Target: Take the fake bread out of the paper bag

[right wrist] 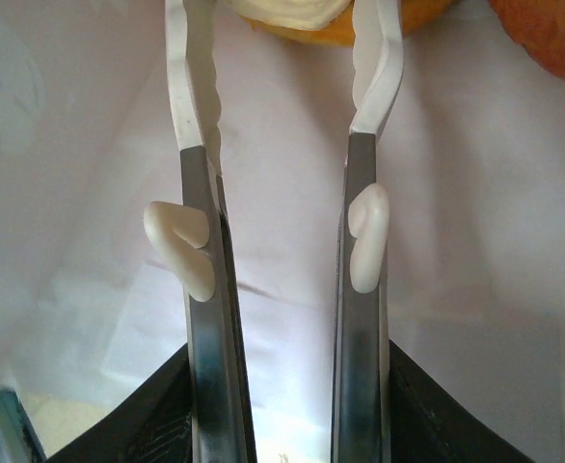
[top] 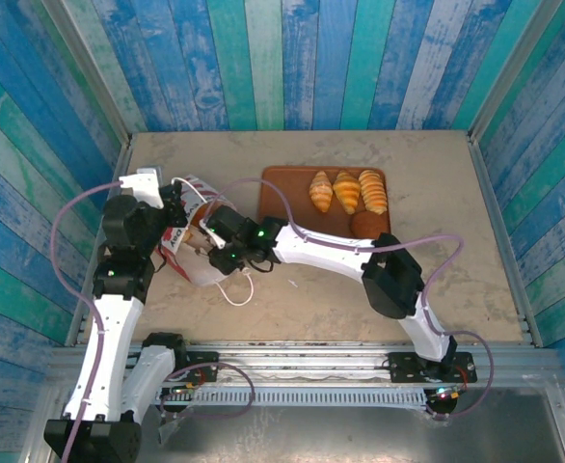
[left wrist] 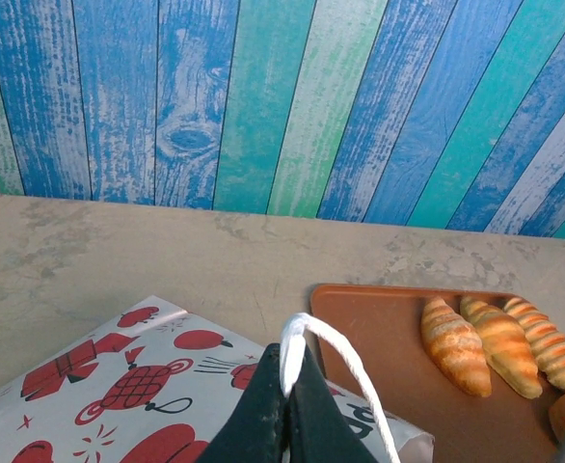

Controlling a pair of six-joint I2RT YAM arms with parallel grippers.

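Paper bag sits by the left edge of the table, about midway between near and far edges, between the two arms. In the left wrist view its red-printed white face is turned upward. Left gripper: jaws pressed together, pinching the bag's white cord handle, which loops out over the fingertips. Right gripper reaches across from the right and is inside the bag, with white paper on all sides. Its jaws stand apart with one piece of fake bread (pale top, orange-brown rim) between the tips; cannot tell whether the pads press on it or only flank it. A second orange-brown piece lies further in, to the right. Brown tray sits toward the far edge, near the table's middle. On it are two croissants and a ridged loaf side by side, with a round bun at the tray's near right corner.
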